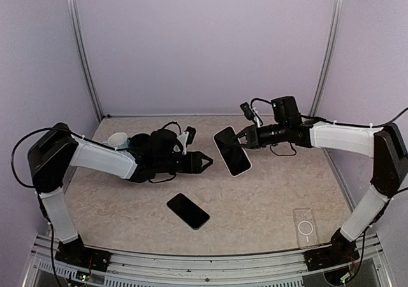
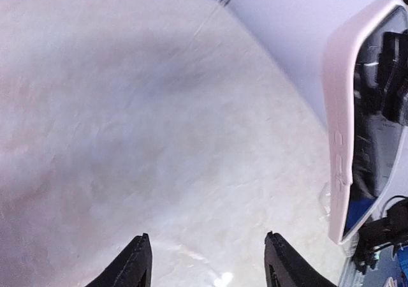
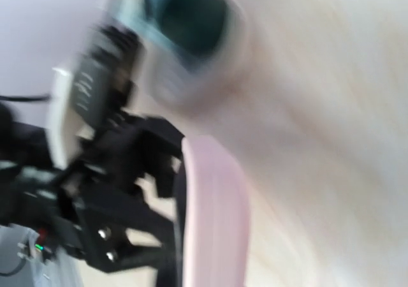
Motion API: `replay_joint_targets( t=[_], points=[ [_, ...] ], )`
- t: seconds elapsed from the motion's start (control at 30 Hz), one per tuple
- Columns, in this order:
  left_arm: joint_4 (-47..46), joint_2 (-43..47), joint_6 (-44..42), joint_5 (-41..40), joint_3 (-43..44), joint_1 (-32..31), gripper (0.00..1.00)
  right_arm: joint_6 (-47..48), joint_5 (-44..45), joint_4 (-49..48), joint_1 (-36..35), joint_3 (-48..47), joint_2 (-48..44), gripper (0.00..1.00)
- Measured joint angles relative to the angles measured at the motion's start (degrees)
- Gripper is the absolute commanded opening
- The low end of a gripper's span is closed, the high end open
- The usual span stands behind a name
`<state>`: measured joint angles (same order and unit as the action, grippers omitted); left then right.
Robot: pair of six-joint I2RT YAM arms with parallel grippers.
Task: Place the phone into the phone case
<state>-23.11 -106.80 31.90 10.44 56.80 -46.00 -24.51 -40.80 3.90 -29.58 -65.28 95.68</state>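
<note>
A phone [image 1: 232,150] with a dark screen and pale pink rim hangs tilted above the middle of the table. My right gripper [image 1: 245,138] is shut on its far end. The phone's pink edge [image 3: 213,217] runs up from the bottom of the blurred right wrist view. In the left wrist view the phone [image 2: 357,121] stands on edge at the right. My left gripper [image 1: 205,162] is open just left of the phone, its fingers [image 2: 137,261] wide apart over bare table. The clear phone case [image 1: 305,228], with a ring mark, lies flat at the near right.
A second, all-black phone [image 1: 188,211] lies flat on the table in front of the left gripper. A white round object [image 1: 117,139] sits by the left arm at the back left. Walls close off the back and sides.
</note>
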Motion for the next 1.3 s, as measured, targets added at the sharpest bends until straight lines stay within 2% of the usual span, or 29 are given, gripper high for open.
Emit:
replay_joint_targets(
  t=[0.17,0.27,0.43,0.67,0.8,0.83,0.9,0.93,1.03,1.07,1.1,1.13,1.17,1.23,1.3],
  points=[
    [-7.91,11.65,-9.25,4.39,-0.5,-2.19,0.78,2.27,-4.66,-10.91,0.5,2.49,-14.88,0.0],
    [-12.81,14.45,-13.03,9.6,1.73,-4.98,0.87,2.45,-6.93,-18.82,0.5,4.85,-21.44,0.0],
    [-21.33,14.1,-15.41,18.12,3.52,-8.17,0.87,2.4,-10.12,-28.72,0.5,7.37,-26.53,0.0],
    [-22.71,7.98,-17.33,19.39,12.59,-10.82,0.66,0.55,-13.66,-37.03,0.02,9.88,-27.12,0.0],
    [-22.69,5.07,-18.27,19.15,15.63,-11.23,0.41,-0.87,-14.6,-39.82,-0.31,11.26,-27.12,0.0],
    [-22.62,4.59,-18.56,19.15,15.87,-11.41,0.32,-1.09,-14.67,-40.37,-0.39,11.47,-27.12,0.0],
    [-22.56,3.93,-18.73,19.41,16.04,-11.76,0.08,-1.68,-14.82,-41.22,-0.48,11.87,-27.19,0.0],
    [-22.47,3.54,-18.86,19.17,16.26,-11.91,0.0,-2.16,-15.32,-41.38,-0.52,12.04,-27.23,0.0],
    [-22.4,3.21,-19.26,19.47,16.44,-11.67,0.0,-2.16,-15.52,-41.46,-0.66,12.46,-27.56,0.0],
    [-22.34,3.21,-19.37,19.54,16.44,-11.67,0.0,-2.16,-15.5,-41.13,-0.66,12.48,-27.67,0.03],
    [-22.29,3.21,-19.37,19.61,16.44,-11.67,0.0,-1.97,-15.47,-40.85,-0.66,12.48,-27.78,0.32],
    [-22.18,3.21,-19.41,19.61,16.44,-11.69,0.0,-1.64,-15.47,-40.3,-0.66,12.48,-27.93,0.54],
    [-21.81,3.21,-19.45,19.74,16.46,-11.69,0.0,-1.07,-15.39,-39.36,-0.66,12.44,-28.15,0.64],
    [-19.91,3.21,-19.82,20.04,16.59,-11.85,0.0,0.7,-15.34,-37.18,-0.66,11.74,-28.26,0.69],
    [-16.76,3.19,-20.7,20.68,16.65,-11.93,0.0,3.15,-15.28,-33.31,-0.66,9.62,-28.22,0.67]
  ],
)
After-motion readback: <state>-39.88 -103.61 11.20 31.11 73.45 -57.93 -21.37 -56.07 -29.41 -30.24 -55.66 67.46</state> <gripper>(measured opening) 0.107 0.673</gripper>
